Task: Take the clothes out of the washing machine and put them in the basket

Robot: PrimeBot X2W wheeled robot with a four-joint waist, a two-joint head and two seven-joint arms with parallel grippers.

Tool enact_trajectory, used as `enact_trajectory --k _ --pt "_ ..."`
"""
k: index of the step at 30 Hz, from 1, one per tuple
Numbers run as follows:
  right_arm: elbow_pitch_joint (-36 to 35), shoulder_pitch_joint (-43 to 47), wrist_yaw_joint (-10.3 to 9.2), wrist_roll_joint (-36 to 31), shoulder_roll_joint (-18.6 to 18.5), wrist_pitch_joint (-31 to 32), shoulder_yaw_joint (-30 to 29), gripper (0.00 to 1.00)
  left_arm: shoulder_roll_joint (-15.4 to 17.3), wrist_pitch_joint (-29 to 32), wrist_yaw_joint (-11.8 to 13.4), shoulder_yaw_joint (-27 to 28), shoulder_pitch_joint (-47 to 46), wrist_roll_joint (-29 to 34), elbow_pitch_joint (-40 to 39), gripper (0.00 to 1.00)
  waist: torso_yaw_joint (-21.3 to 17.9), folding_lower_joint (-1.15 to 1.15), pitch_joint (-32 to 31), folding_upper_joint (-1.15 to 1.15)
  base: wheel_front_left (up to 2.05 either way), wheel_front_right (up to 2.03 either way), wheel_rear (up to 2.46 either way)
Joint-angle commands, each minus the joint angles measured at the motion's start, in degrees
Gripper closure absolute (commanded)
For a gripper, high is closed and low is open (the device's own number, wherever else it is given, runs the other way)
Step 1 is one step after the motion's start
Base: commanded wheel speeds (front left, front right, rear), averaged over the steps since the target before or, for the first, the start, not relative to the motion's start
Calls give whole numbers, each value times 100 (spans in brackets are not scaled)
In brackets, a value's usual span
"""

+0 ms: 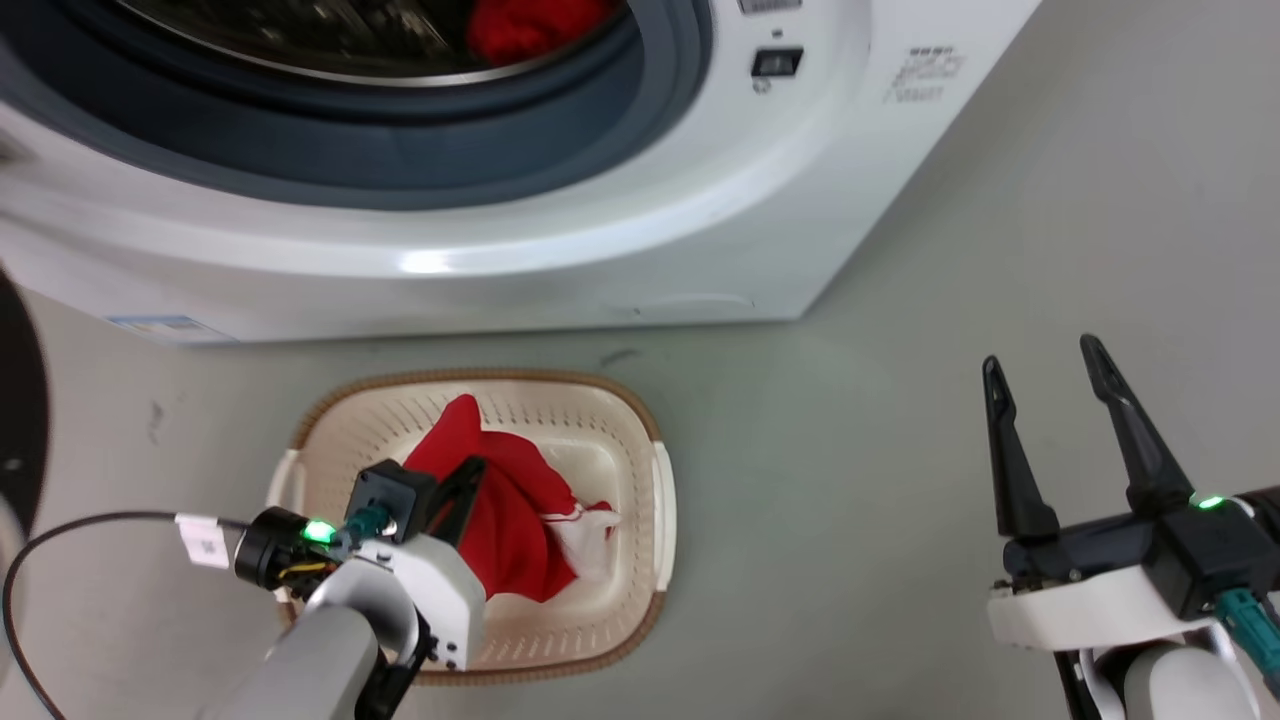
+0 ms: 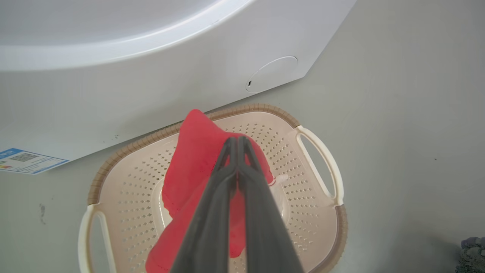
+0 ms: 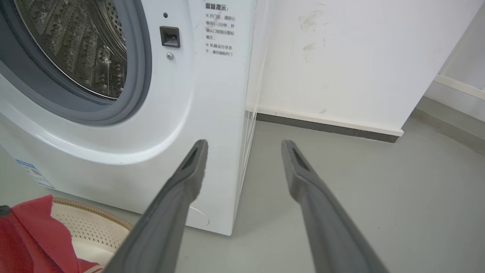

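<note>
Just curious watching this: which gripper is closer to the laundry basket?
Left. The left gripper is above the basket, shut on the clothes; the right gripper hangs open over the floor beside it.

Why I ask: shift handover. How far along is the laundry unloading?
Done: one red garment is out of the washing machine and down in the basket. In hand: the left claw is shut on it, not yet released. Left: more red cloth lies in the drum; the right claw is open, holding nothing.
</note>
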Motion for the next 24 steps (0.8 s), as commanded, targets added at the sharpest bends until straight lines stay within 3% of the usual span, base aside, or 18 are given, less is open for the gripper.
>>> enact_trajectory --k 1,13,24 --pt "-44 -139 -5 28 -3 -14 -5 0 -76 -80 -56 -27 -257 33 347 100 -233 -1 474 0 0 0 0" --pt "-214 -625 -4 247 0 -14 -108 0 -529 -91 -398 -349 -1766 285 3071 100 -586 -1 1680 0 0 0 0" --pt "-282 -920 -4 406 -2 -14 -85 0 -722 330 -469 -581 -2535 374 4515 100 -778 -1 2192 0 0 0 0"
